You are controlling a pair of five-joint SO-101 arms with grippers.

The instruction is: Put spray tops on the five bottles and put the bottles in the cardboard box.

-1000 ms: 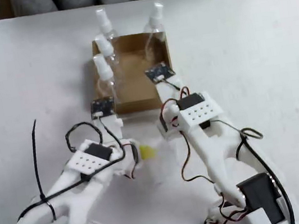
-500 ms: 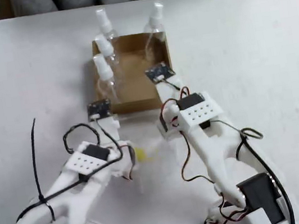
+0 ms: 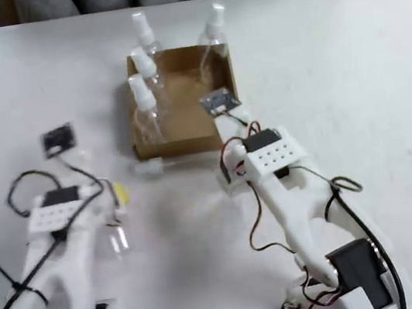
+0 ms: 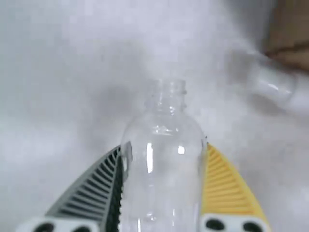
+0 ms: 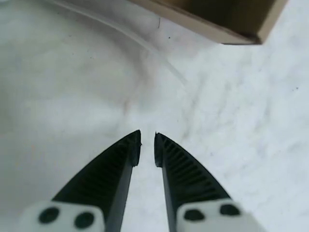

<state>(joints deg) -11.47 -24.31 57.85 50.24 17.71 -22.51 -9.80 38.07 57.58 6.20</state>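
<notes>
Gripping uncapped bottle point(image 4: 162, 181) in left tool point(image 4: 164, 148), right tool point(image 5: 147, 140) nearly closed, empty, low beside cardboard box point(image 5: 218, 20).

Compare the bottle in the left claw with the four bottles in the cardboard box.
The bottle in the left claw has a bare open neck; the four bottles in the cardboard box wear white spray tops. That bottle is gripped over the table, away from the box; the four stand inside it. All are clear.

The white table point(image 3: 354, 52) before me bore an open brown cardboard box point(image 3: 189, 145). A small clear plastic spray top point(image 3: 149, 166) lay loose on the table, just beside the box's near wall.
</notes>
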